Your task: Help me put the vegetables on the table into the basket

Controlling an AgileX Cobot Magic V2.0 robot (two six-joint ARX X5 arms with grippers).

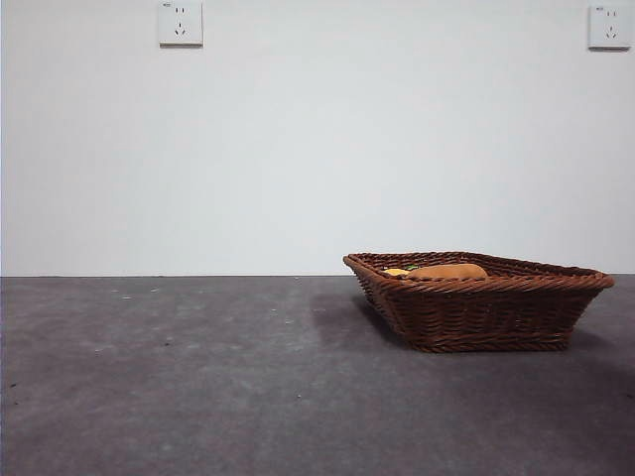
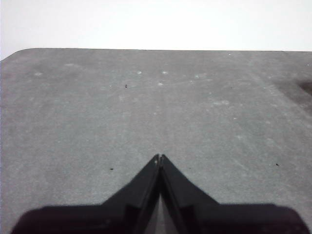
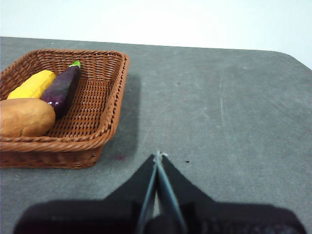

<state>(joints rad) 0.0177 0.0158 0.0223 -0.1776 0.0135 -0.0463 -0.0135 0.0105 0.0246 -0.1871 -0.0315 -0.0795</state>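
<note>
The brown wicker basket (image 1: 476,302) stands on the dark grey table (image 1: 198,377) at the right; it also shows in the right wrist view (image 3: 102,117). Inside it lie the tan potato (image 3: 24,117), the dark-purple eggplant (image 3: 62,88) and the yellow vegetable (image 3: 33,84). In the front view only the potato's top (image 1: 448,270) and a bit of yellow (image 1: 396,271) rise over the rim. My right gripper (image 3: 157,156) is shut and empty, over bare table beside the basket. My left gripper (image 2: 159,157) is shut and empty over bare table.
Two wall sockets (image 1: 180,22) (image 1: 609,26) sit high on the white wall behind the table. The table's far edge (image 2: 146,49) and a rounded corner show in the left wrist view.
</note>
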